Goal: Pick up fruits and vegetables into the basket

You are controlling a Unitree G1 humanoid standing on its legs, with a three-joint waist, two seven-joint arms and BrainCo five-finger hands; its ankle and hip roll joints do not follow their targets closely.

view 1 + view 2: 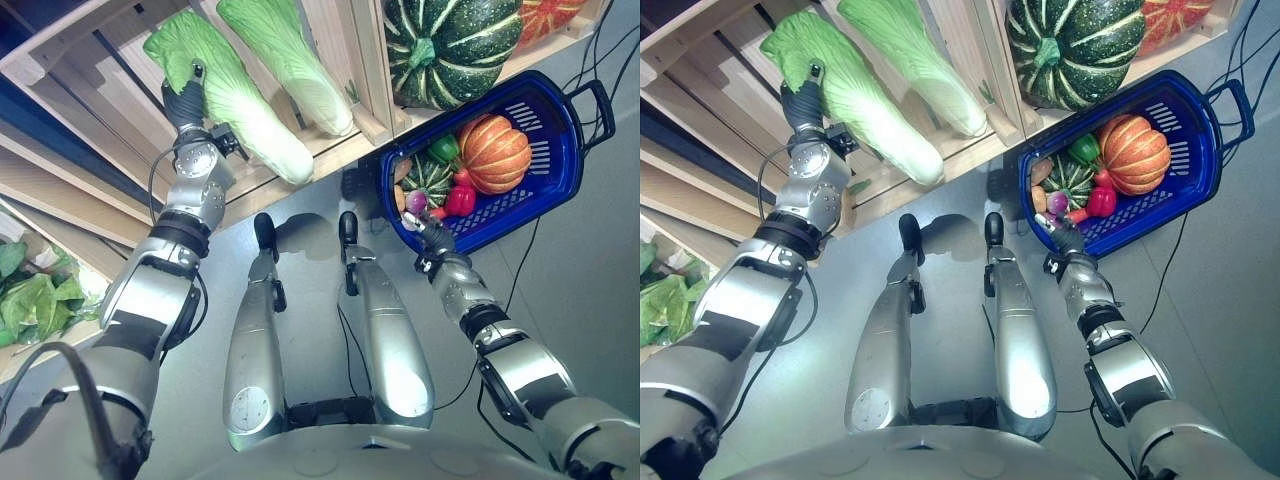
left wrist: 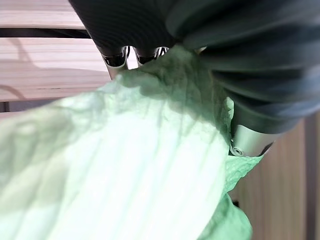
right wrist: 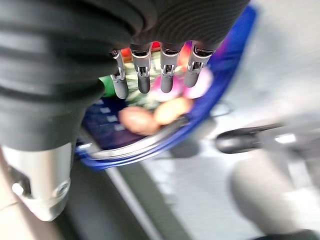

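My left hand (image 1: pixel 186 98) reaches up into a wooden crate and its fingers (image 2: pixel 116 58) and thumb curl round the leafy end of a pale green napa cabbage (image 1: pixel 245 115), which lies slanted on the slats. A second napa cabbage (image 1: pixel 290 60) lies beside it. A blue plastic basket (image 1: pixel 560 110) stands on the floor at the right, holding an orange pumpkin (image 1: pixel 492 152), a small striped green squash (image 1: pixel 430 178), a red pepper (image 1: pixel 460 198) and a green pepper (image 1: pixel 443 148). My right hand (image 1: pixel 428 233) hovers at the basket's near rim (image 3: pixel 150 145), its fingers (image 3: pixel 167 75) straight and holding nothing.
A large dark green pumpkin (image 1: pixel 450 45) and an orange one (image 1: pixel 545 15) sit in the neighbouring crate above the basket. Loose leafy greens (image 1: pixel 35 300) lie in a lower crate at the far left. Grey floor stretches between the shelves and the basket.
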